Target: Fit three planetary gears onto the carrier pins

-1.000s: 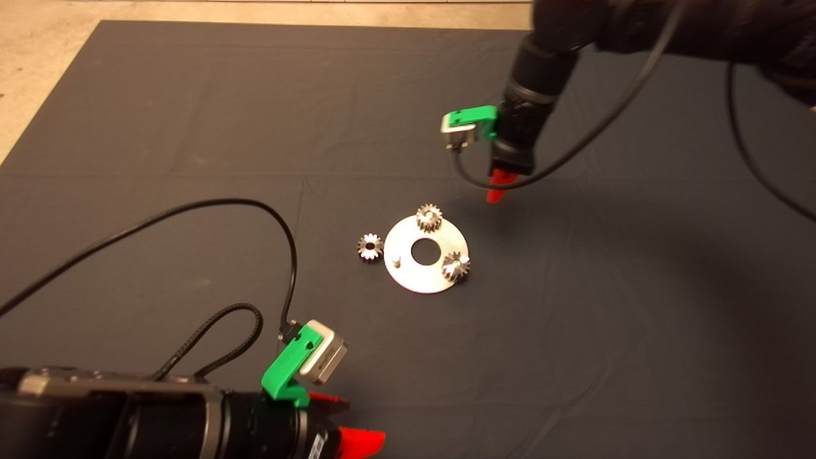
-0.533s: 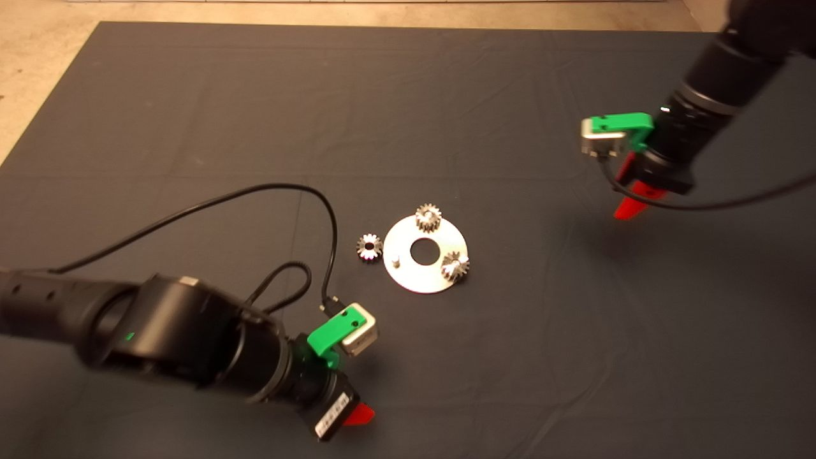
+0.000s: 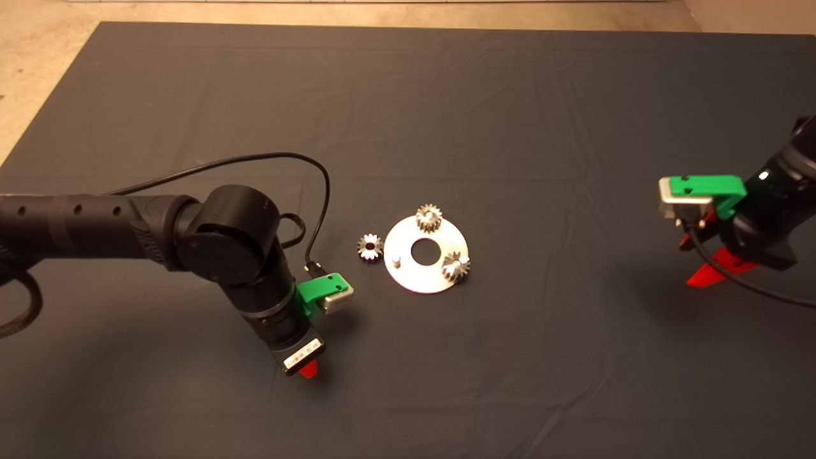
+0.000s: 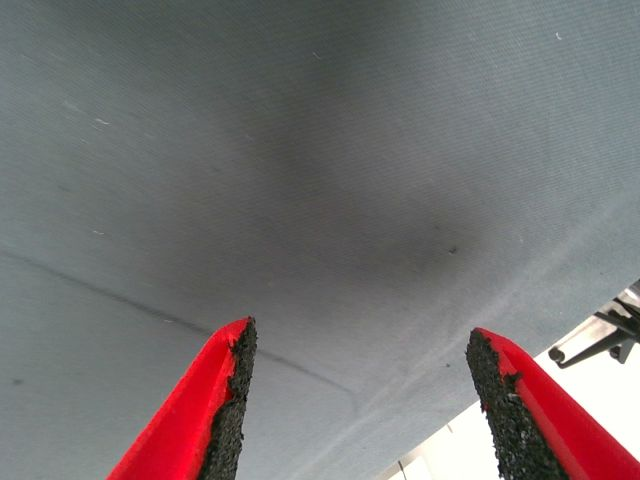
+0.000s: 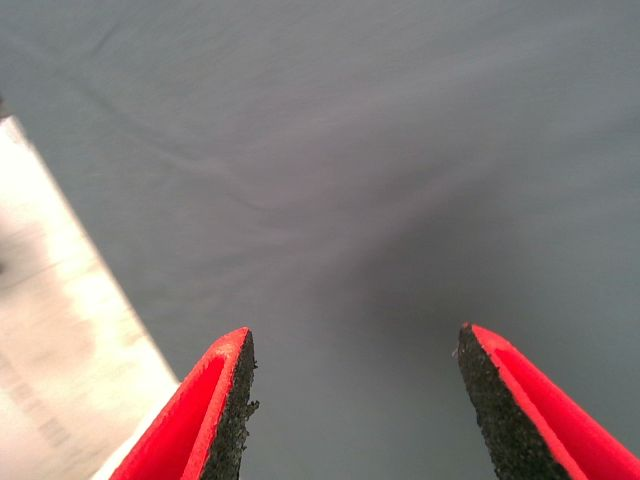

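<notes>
A flat round silver disc with a hole in its middle [image 3: 426, 273] lies near the middle of the dark mat [image 3: 446, 95]. Two small toothed steel gears sit on it, one at the far edge [image 3: 429, 218] and one at the right edge [image 3: 456, 266], while a short bare silver peg [image 3: 396, 259] stands on its left part. A third small steel gear [image 3: 370, 247] lies on the mat just left of the disc.
</notes>
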Robot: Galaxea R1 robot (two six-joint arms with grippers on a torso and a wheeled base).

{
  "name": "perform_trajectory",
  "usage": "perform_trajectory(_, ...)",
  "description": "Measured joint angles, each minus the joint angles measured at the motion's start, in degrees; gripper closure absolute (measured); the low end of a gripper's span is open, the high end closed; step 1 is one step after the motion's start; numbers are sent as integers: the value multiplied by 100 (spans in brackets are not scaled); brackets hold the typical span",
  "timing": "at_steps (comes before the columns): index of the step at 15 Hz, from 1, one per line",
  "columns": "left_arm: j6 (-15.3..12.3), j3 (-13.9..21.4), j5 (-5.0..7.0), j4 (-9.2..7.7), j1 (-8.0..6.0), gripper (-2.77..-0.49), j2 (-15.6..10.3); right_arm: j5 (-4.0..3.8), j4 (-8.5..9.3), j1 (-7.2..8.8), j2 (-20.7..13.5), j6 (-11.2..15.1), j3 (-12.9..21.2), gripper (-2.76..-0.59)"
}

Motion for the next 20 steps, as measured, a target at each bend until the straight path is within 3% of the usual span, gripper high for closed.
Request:
perform_trajectory(2,39,-200,26,-67,-160,-146,121,7,-18,-487,44,0,-141,-148)
perform_trajectory(3,86,-323,21,-129,-288,-146,241,-26,-66,-735,42,0,-250,-148)
perform_trajectory(6,243,-747,18,-347,-647,-146,625,-71,-361,-1328,44,0,-363,-148)
perform_trajectory(8,399,-1011,21,-416,-966,-146,894,-94,-401,-1547,46,0,-361,-148)
perform_trajectory(10,483,-1151,11,-435,-1126,-146,1110,-102,-421,-1502,42,0,-361,-148)
perform_trajectory(12,534,-1192,-12,-513,-1163,-146,1192,-98,-429,-1276,44,2,-358,-148)
perform_trajectory(13,552,-1237,-1,-516,-1202,-146,1204,-105,-427,-1093,42,2,-355,-148)
perform_trajectory(16,612,-1291,15,-513,-1371,-146,1251,-95,-362,-297,40,4,-322,-148)
perform_trajectory(18,660,-1301,16,-513,-1452,-146,1268,-91,-117,-208,38,22,-248,-148)
perform_trajectory(20,684,-1325,21,-513,-1469,-146,1285,-107,416,-219,27,115,42,-148)
